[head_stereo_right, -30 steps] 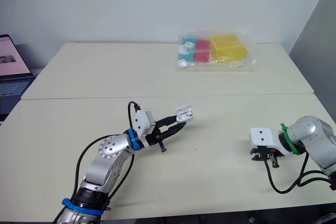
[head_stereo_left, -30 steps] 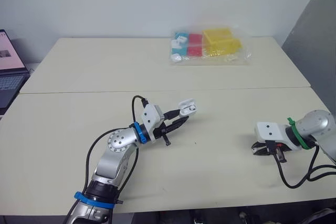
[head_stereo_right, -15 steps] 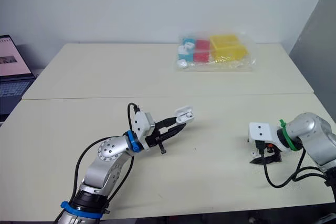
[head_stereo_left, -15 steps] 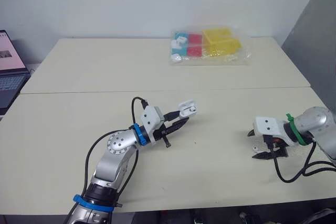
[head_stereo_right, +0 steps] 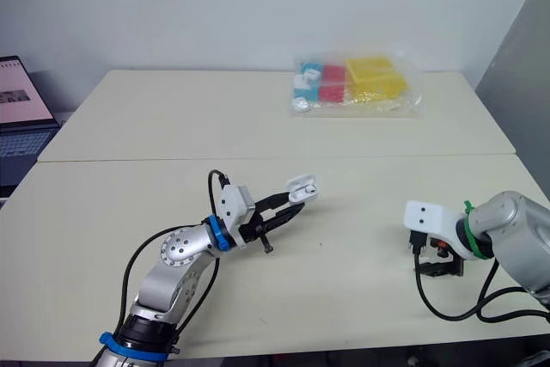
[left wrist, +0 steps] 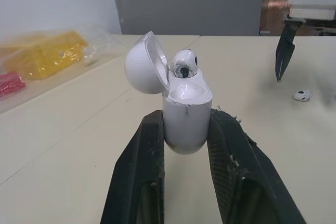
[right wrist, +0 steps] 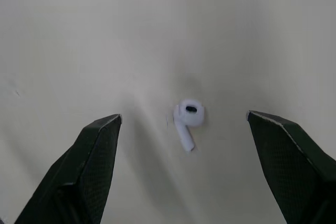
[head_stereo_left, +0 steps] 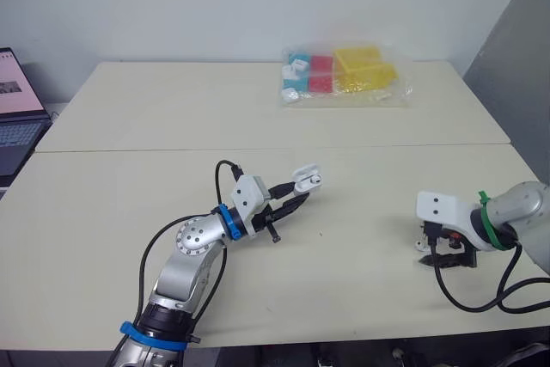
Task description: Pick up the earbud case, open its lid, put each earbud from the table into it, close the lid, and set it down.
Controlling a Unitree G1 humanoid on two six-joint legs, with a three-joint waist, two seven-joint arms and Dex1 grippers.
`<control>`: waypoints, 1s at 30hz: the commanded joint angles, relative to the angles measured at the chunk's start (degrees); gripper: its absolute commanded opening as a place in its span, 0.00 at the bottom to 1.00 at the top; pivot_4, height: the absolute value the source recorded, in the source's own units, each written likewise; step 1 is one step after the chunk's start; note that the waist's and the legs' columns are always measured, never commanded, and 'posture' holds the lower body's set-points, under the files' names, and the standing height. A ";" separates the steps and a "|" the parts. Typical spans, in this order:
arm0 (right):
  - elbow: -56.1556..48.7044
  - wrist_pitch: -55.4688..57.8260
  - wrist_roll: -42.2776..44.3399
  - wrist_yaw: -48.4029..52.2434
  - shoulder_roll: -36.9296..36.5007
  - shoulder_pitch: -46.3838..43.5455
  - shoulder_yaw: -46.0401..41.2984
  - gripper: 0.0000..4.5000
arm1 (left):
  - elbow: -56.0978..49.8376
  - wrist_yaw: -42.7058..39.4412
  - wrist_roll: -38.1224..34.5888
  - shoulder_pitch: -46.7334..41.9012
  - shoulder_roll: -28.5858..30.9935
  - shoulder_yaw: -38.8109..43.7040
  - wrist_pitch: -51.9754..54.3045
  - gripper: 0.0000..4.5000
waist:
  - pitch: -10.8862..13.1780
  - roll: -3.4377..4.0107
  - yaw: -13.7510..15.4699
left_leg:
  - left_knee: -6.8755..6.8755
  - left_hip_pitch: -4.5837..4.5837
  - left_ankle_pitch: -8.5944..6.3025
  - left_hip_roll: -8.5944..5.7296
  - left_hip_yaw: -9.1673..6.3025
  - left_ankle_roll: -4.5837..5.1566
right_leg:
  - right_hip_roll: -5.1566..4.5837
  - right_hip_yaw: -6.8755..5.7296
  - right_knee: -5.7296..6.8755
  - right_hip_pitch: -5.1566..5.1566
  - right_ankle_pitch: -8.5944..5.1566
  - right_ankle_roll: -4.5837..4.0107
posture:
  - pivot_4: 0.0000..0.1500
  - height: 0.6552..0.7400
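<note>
Moved since before: right claw (head_stereo_left: 445, 251) has risen slightly and turned a little to point nearly straight down at the desk (head_stereo_left: 361, 298), lower right of the head views. Left arm looks pretty much where it was.
Right claw: fingers spread wide apart, nothing between them yet, tips hanging just above the desk surface.
Loose earbud (right wrist: 186, 121): lying flat on the desk right under the right claw, about midway between the two fingers, touching neither.
Left claw (head_stereo_left: 298, 195): clamped on the earbud case (left wrist: 186, 114), one finger on each side of its body, holding it up off the desk near the middle of the head views.
Earbud case: upright in the grip, lid (left wrist: 144, 64) flipped open and hanging back on its hinge.
Seated earbud (left wrist: 182, 64): already sitting in the case, its round top poking out above the rim.
Background stuff: clear plastic bag (head_stereo_left: 344, 75) of yellow, red and blue pieces at the upper centre of the desk, laptop (head_stereo_left: 17, 118) at the far left edge.
</note>
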 commanded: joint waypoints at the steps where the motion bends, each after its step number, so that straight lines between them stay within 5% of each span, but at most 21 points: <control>1: 0.58 -1.09 -2.18 0.09 -0.29 -2.47 1.84 0.88 | -1.80 0.08 0.16 -0.32 -0.47 -0.48 -1.95 0.17 | 0.00 0.00 -0.09 | 0.00 0.00 0.00 0.00 0.01 0.00 | 0.00 0.01 0.00 0.00 0.00 0.00 | 1.00 1.00; 17: 6.68 0.11 -4.44 2.73 3.64 -10.01 8.90 0.88 | -1.17 0.73 0.85 0.35 -1.81 -1.39 -2.77 0.17 | 0.00 0.00 -0.10 | 0.01 -0.01 0.00 0.01 -0.02 0.00 | 0.03 -0.02 0.00 0.00 0.00 0.00 | 1.00 1.00; 21: 6.80 0.41 -4.77 2.93 4.40 -10.41 9.19 0.68 | -1.32 0.72 0.88 0.46 -1.84 -1.58 -2.75 0.17 | 0.00 0.00 -0.15 | 0.01 0.00 0.00 0.03 -0.03 0.00 | 0.04 -0.03 0.01 0.00 0.00 -0.01 | 1.00 1.00; 28: 6.23 0.42 -4.79 3.67 4.33 -10.02 9.24 0.12 | -0.91 0.53 1.09 0.37 -1.78 -1.77 -3.02 0.17 | 0.00 -0.01 -0.15 | 0.03 0.02 0.00 0.02 -0.03 0.01 | 0.04 -0.01 0.04 0.02 0.00 -0.01 | 1.00 1.00; 30: 6.17 0.20 -4.94 3.88 4.31 -9.97 9.37 0.09 | -0.82 0.50 1.09 0.37 -1.83 -1.83 -3.07 0.17 | 0.00 -0.01 -0.14 | 0.03 0.02 0.00 0.02 -0.02 0.00 | 0.04 -0.01 0.04 0.02 0.00 -0.01 | 1.00 1.00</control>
